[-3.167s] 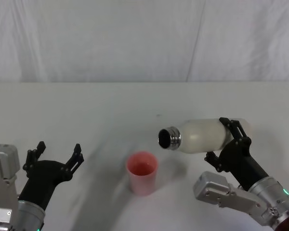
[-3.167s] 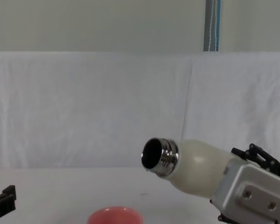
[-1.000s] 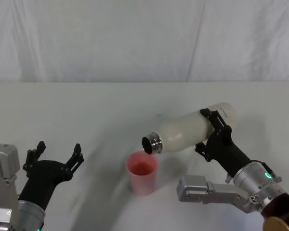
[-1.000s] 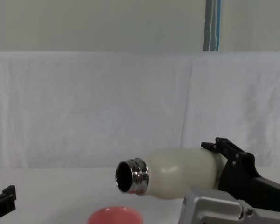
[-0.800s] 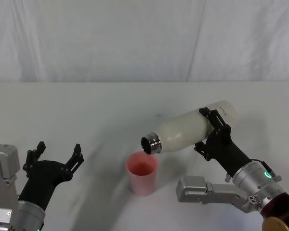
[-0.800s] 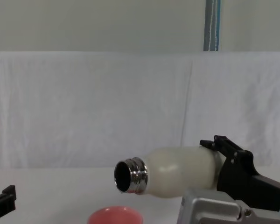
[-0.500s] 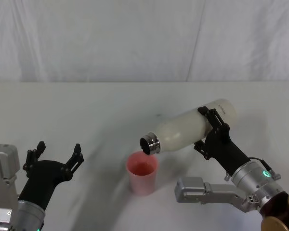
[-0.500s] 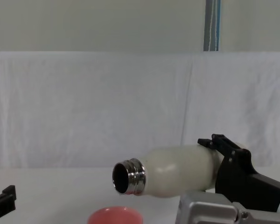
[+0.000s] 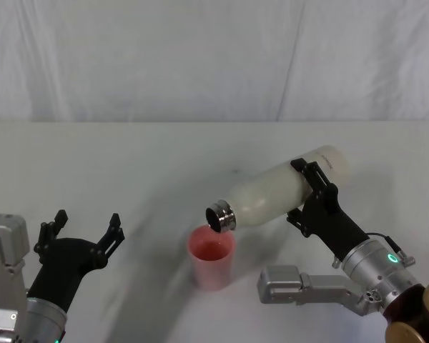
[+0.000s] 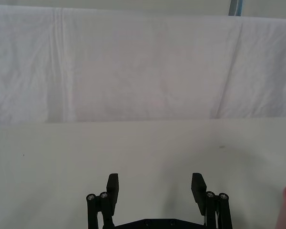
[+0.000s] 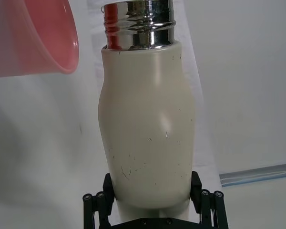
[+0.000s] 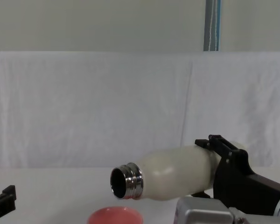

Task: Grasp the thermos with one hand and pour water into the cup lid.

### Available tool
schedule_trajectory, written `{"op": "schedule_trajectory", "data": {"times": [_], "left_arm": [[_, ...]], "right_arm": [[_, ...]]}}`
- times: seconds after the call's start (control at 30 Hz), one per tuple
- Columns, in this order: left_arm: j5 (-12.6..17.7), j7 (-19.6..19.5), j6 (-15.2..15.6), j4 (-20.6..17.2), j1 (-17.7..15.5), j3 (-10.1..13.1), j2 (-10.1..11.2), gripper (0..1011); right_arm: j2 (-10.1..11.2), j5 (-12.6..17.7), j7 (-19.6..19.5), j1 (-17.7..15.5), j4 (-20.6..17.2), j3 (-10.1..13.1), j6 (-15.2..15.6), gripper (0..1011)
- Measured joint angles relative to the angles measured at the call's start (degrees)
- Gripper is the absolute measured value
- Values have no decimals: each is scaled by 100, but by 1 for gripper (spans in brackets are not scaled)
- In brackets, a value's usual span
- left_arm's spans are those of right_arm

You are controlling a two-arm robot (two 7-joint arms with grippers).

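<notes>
Right gripper [image 9: 311, 193] clamped on the tall cream-white matte thermos with a shiny threaded steel neck [image 9: 279, 194], tipped over the small round pink cup lid [image 9: 211, 256].

Its black fingers grip the lower body of the thermos from both sides, as the right wrist view shows, so the grasp is done. The bottle lies tilted with its steel mouth lowest, just above the rim of the cup lid, which stands upright on the white desk [image 9: 129, 164]. No stream of water can be made out at the mouth, and whether the cup holds any cannot be told. By my judgement the pour is under way or about to start; righting the bottle remains. Left gripper [image 9: 86, 229] sits parked at the near left, fingers spread and holding nothing.
</notes>
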Motion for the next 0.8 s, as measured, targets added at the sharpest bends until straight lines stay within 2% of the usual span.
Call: {"op": "schedule_trajectory", "data": {"times": [0.8], "left_arm": [[0,0,0,0,0,0,0,1001]], "right_arm": [[36,-108,-57,82,42,-73,59,956]]}}
